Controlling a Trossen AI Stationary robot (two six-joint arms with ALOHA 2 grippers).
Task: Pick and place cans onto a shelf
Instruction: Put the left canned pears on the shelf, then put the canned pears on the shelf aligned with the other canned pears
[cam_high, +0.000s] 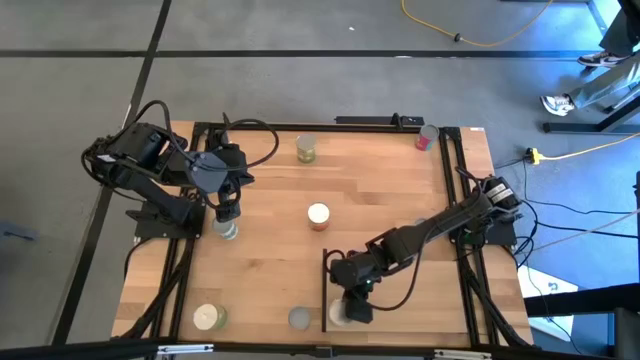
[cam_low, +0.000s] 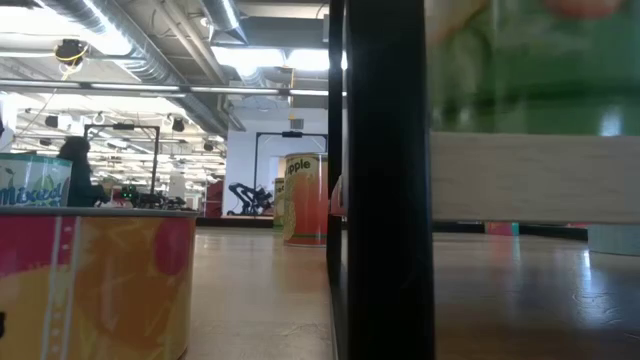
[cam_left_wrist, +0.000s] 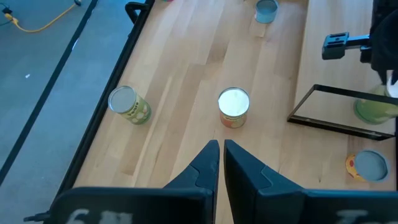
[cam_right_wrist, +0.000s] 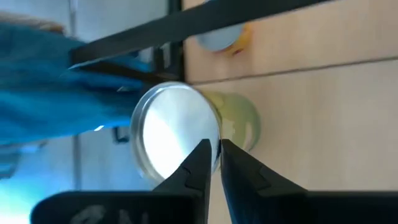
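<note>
Right gripper (cam_right_wrist: 213, 163), fingers nearly together, pinches the rim of a sealed green can (cam_right_wrist: 186, 127) on the shelf (cam_high: 390, 300); left gripper (cam_left_wrist: 221, 163), fingers narrow, hovers above the bench (cam_high: 380, 180).

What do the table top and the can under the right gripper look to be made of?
Table top: light wood in glued strips, smooth, judging by the visible plank lines and grain. Can: a bright, reflective silver lid suggests metal; its pale green side looks like a printed label, paper or lacquer unclear. The right gripper sits at its rim.
</note>
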